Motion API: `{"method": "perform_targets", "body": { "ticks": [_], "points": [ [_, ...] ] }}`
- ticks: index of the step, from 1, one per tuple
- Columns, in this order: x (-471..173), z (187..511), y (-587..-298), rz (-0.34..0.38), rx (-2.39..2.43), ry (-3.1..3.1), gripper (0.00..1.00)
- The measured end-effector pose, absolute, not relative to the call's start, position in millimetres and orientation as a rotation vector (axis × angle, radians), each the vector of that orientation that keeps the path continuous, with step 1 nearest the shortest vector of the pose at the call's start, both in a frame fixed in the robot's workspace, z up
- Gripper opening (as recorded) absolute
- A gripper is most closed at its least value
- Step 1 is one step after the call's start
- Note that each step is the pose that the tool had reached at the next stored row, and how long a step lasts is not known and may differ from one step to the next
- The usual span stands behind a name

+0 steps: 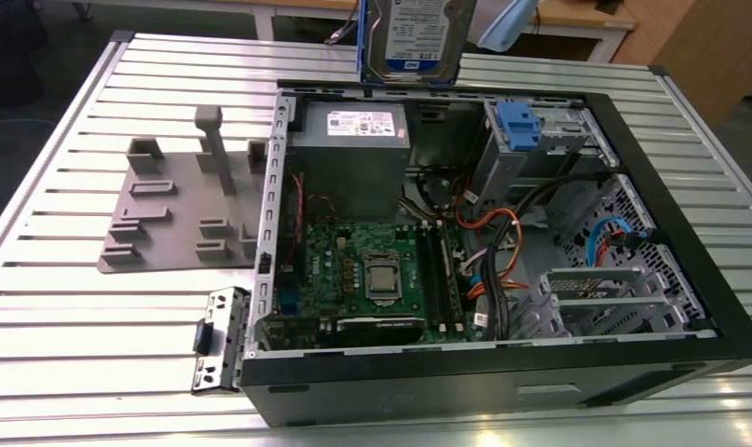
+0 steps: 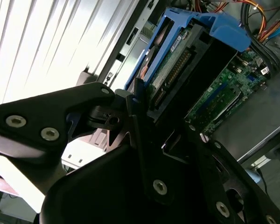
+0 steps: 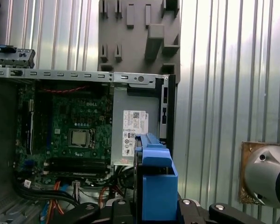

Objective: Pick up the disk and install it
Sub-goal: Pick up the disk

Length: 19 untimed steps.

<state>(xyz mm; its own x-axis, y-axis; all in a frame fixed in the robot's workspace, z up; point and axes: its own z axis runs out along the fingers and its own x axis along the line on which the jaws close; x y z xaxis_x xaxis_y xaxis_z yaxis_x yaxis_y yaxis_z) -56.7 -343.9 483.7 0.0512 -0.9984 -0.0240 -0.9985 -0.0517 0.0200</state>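
Slatted table (image 1: 102,317) bears open case (image 1: 680,223); fingers (image 2: 139,119) grip disk (image 1: 416,37).

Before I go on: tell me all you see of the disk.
The disk is a flat silver drive with a white-and-blue label, framed by a bright blue plastic caddy. It hangs upright in the air, clamped in the hand, above the rim of the open computer case. The second wrist view shows its connector edge.

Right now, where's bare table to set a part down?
Bare table: exterior view's left, the corner bordered by fixture, bracket and table edges; also the strip beyond the fixture. Crowded: inside the case; disk hangs above its far wall.
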Motion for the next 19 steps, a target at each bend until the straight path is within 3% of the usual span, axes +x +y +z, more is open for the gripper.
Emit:
{"method": "perform_targets", "body": {
  "ticks": [19],
  "points": [
    [-43,483,-356,0.049,-2.276,2.162,0.36]
  ]
}}
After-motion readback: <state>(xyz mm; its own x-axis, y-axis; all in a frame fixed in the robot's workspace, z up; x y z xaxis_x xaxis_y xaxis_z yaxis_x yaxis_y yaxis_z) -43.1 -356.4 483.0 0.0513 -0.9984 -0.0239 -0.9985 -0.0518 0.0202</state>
